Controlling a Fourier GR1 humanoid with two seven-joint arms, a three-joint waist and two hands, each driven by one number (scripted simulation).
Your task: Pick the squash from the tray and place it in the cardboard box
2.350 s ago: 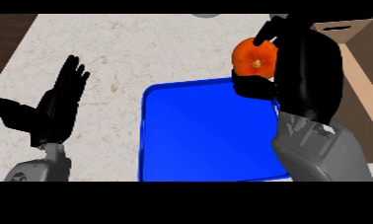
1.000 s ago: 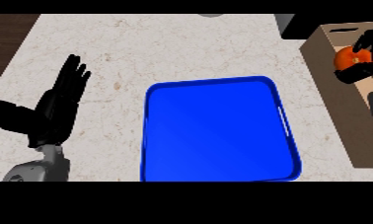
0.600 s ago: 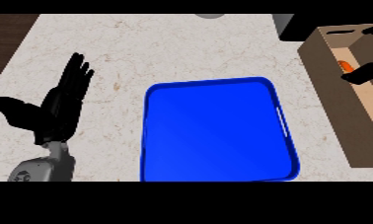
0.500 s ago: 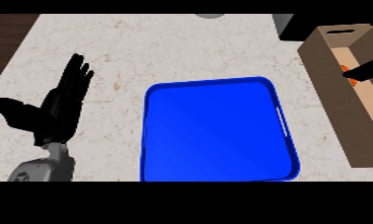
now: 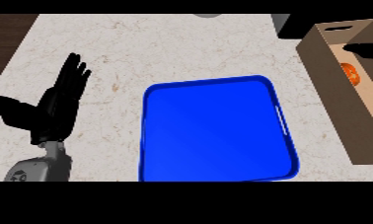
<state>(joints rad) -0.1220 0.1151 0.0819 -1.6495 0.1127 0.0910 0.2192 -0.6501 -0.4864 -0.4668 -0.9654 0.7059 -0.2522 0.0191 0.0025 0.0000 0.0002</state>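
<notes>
I had the squash inside the box at the far right, showing as an orange patch against the box floor, right at the view's edge. A moment before, my right hand was over the box with the squash in its grasp; now only a dark sliver of that hand showed at the right edge, just above the squash and apart from it. So little of it was in view that I could not tell how its fingers stood. I judged the squash had been let go, since it lay lower in the box than the hand, but I could not see whether it was fully settled or whether anything touched it.

The tray sat bare blue on the table, well to the left of the right hand and just right of my left hand. It had not shifted over the last seconds. The left hand rested at the view's left side, fingers straight and pointing up, released and holding nothing, as it had been all along.

To my reading the placing was as good as done: squash out of the tray and inside the box. What remained was to draw the right hand clear without catching the box wall.
</notes>
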